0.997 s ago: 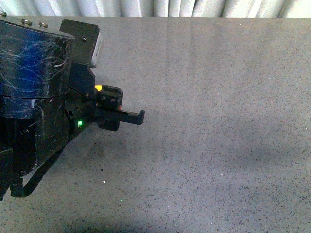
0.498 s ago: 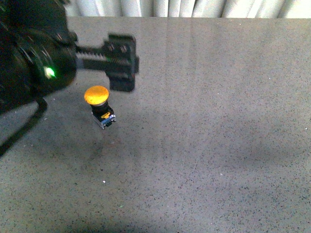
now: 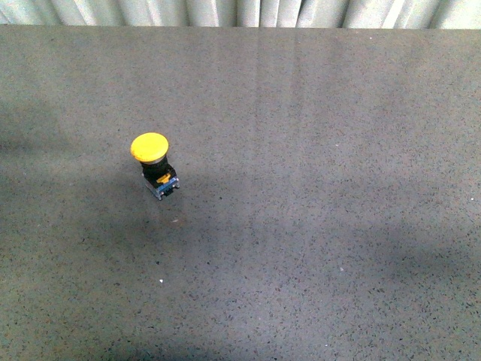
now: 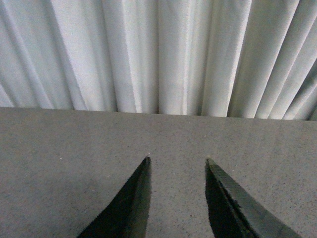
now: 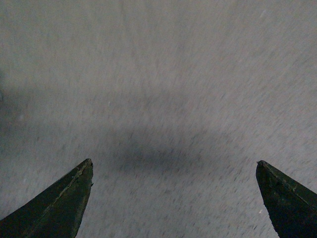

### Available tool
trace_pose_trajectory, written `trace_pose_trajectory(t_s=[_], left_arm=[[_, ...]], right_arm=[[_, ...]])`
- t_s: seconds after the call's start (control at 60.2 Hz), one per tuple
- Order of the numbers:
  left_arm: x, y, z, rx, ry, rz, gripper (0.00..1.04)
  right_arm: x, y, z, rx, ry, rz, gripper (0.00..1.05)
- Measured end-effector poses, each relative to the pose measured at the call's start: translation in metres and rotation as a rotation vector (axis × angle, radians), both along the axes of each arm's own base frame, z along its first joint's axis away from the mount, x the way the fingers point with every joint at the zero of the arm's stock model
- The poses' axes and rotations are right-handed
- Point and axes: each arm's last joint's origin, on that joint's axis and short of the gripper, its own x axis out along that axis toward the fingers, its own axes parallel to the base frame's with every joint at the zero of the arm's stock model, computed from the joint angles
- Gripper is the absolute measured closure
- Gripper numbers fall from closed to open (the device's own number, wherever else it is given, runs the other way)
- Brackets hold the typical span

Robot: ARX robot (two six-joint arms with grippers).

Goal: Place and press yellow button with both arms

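The yellow button stands alone on the grey table, left of centre in the front view, tilted a little, yellow cap up and blue-grey base block down. Neither arm shows in the front view. My left gripper is open and empty, its jaws apart over bare table, facing the curtain. My right gripper is open wide and empty over bare table. The button shows in neither wrist view.
A white pleated curtain hangs behind the table's far edge; it also fills the upper half of the left wrist view. Soft shadows lie across the table.
The left arm, which covered the button a second ago, let go of it, rose up and left, and has gone out of the front view. The button stays standing where it was set.
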Motion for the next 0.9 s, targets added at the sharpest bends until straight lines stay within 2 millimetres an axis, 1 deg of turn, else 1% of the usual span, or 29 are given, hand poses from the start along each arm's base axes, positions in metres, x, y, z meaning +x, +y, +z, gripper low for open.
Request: trace_pose_trajectory(t_s=[0.017,0.033,0.05,0.066,0.083,0.1,0.15,0.233,0.282,0.316,0.349,0.366,0.432,0.465,0.515,0.532,0.615,0.665,0.748,0.798,0.864,0.897], left_arm=[[-0.003,0.002,0.0,0.0,-0.001,0.0,0.81],[-0.005,0.004,-0.001,0.001,-0.001,-0.001,0.83],[-0.007,0.006,-0.001,0.001,-0.001,-0.001,0.87],[-0.009,0.006,-0.002,0.002,0.0,-0.003,0.89],[-0.012,0.009,-0.003,0.004,0.002,-0.002,0.93],[-0.014,0.01,-0.003,0.005,0.003,-0.002,0.97],[-0.019,0.014,-0.005,0.005,0.007,-0.003,1.04],[-0.028,0.019,-0.007,0.008,0.008,0.001,1.03],[-0.032,0.022,-0.008,0.008,0.009,0.003,1.03],[-0.035,0.024,-0.01,0.006,-0.008,0.002,1.03],[-0.037,0.025,-0.012,0.006,-0.009,0.002,1.03],[-0.039,0.026,-0.014,0.007,-0.004,0.0,1.03],[-0.046,0.029,-0.019,0.009,0.016,0.002,1.03],[-0.049,0.03,-0.019,0.009,0.017,0.0,1.03],[-0.052,0.032,-0.018,0.008,0.009,0.003,1.03],[-0.053,0.033,-0.018,0.008,0.012,0.003,1.03],[-0.058,0.035,-0.017,0.007,0.006,0.0,1.03],[-0.061,0.04,-0.016,0.008,0.006,-0.019,1.03],[-0.069,0.046,-0.016,0.007,0.005,0.009,1.03],[-0.073,0.046,-0.016,0.008,0.003,0.003,1.03],[-0.075,0.046,-0.015,0.008,0.003,0.003,1.03],[-0.077,0.046,-0.015,0.008,0.002,0.003,1.03]], right_arm=[[0.006,0.002,0.002,0.001,0.038,0.018,0.09],[0.017,0.005,0.004,0.001,0.069,0.041,0.09],[0.02,0.007,0.005,0.0,0.076,0.051,0.09],[0.028,0.009,0.007,-0.001,0.081,0.07,0.09],[0.036,0.011,0.008,-0.005,0.084,0.092,0.09],[0.04,0.013,0.009,-0.009,0.084,0.101,0.09],[0.061,0.019,0.011,-0.027,0.078,0.16,0.09],[0.091,0.029,0.011,-0.055,0.063,0.253,0.09],[0.112,0.039,0.011,-0.085,0.045,0.331,0.09],[0.121,0.044,0.01,-0.1,0.039,0.367,0.09],[0.137,0.053,0.008,-0.127,0.03,0.426,0.09],[0.14,0.056,0.007,-0.13,0.029,0.438,0.09],[0.169,0.079,0.001,-0.174,0.019,0.561,0.09],[0.178,0.087,-0.002,-0.19,0.018,0.603,0.09],[0.188,0.099,-0.008,-0.203,0.027,0.653,0.09],[0.194,0.105,-0.008,-0.211,0.02,0.679,0.09],[0.209,0.127,-0.013,-0.224,0.013,0.772,0.09],[0.216,0.137,-0.013,-0.229,0.006,0.811,0.09],[0.23,0.161,-0.012,-0.227,-0.012,0.906,0.09],[0.236,0.172,-0.012,-0.216,-0.02,0.946,0.09],[0.241,0.18,-0.013,-0.206,-0.017,0.976,0.09],[0.242,0.183,-0.015,-0.203,-0.014,0.987,0.11]])
